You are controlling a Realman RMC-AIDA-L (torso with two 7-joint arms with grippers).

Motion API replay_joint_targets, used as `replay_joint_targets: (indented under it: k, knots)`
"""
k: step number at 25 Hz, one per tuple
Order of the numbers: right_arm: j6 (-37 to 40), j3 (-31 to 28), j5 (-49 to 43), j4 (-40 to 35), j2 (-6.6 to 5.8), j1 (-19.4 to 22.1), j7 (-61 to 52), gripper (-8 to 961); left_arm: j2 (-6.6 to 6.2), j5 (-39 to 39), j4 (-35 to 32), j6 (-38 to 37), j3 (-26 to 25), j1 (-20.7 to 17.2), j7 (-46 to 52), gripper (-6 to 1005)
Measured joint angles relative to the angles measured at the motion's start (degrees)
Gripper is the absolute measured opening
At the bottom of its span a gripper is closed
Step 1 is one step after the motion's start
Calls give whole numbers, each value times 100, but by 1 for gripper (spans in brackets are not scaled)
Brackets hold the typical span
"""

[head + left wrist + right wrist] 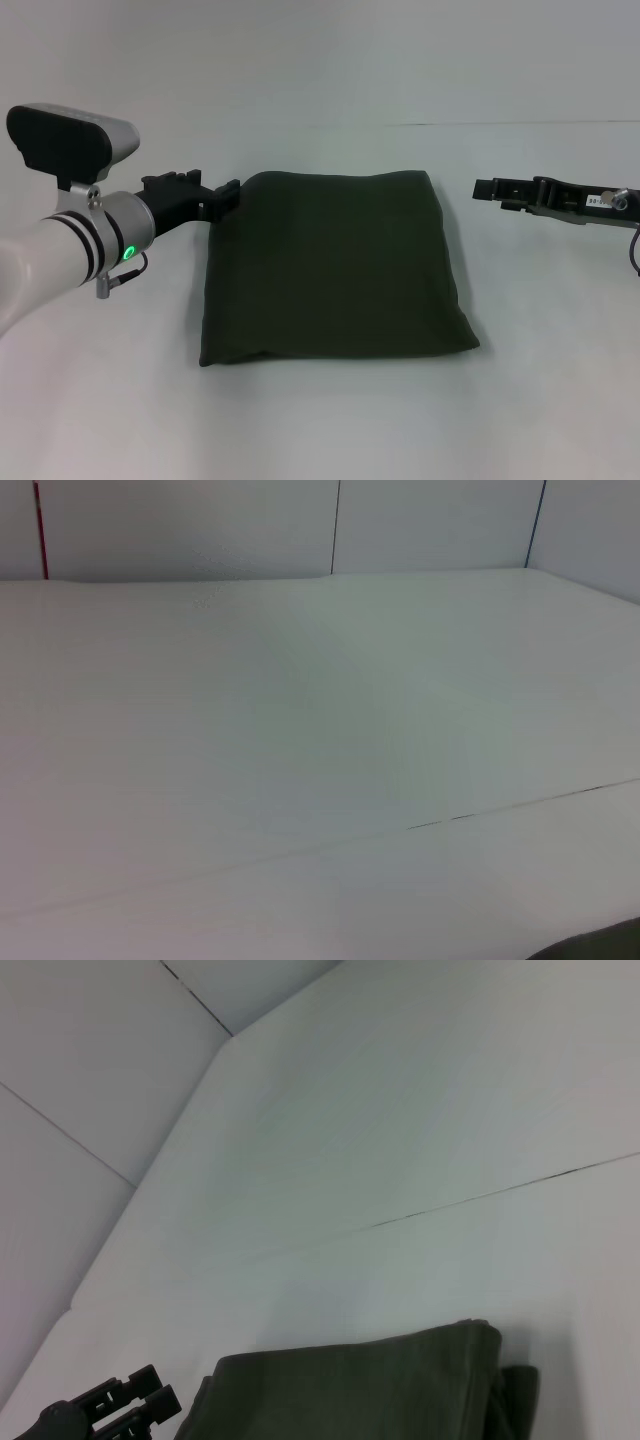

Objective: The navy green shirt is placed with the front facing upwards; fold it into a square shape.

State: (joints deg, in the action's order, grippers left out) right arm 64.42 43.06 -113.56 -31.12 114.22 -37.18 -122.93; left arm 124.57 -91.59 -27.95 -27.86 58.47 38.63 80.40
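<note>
Black-fingered, the left gripper [228, 193] sat at the far left corner of the dark olive-green cotton shirt [335, 265], and whether it pinched the cloth or had let go could not be told. The right gripper [487, 189] hung well apart on the shirt's right, empty, though whether it was open or shut was likewise unclear. Folded into a rough square, plain side up, the shirt lay flat on the white table [320, 430].

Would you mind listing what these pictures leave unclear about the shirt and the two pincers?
- Navy green shirt: the head view shows only plain folded cloth; anything inside the folds is hidden.
- Left pincer: at the shirt's far left corner; dark against cloth, so open or shut is unreadable.
- Right pincer: apart from the shirt, seen side-on; it is plainly empty, but whether open or shut is unclear.
- Left wrist view: mostly bare table, with a bit of the shirt at the lower right corner.
</note>
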Motion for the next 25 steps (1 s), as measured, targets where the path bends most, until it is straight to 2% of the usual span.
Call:
replay_joint_targets:
  k: [9,17,25]
  knots:
    - [0,1,-6,0,1,3,1,677,3,-7,148,49,5,34,-214,586]
    - [0,1,-7,0,7,-3,-14,677,8,-5,167,262,303,45,-257,586]
    - [-9,34,-7,0,-5,-14,-6,677,6,44,-80,235,175,-38,-102,585]
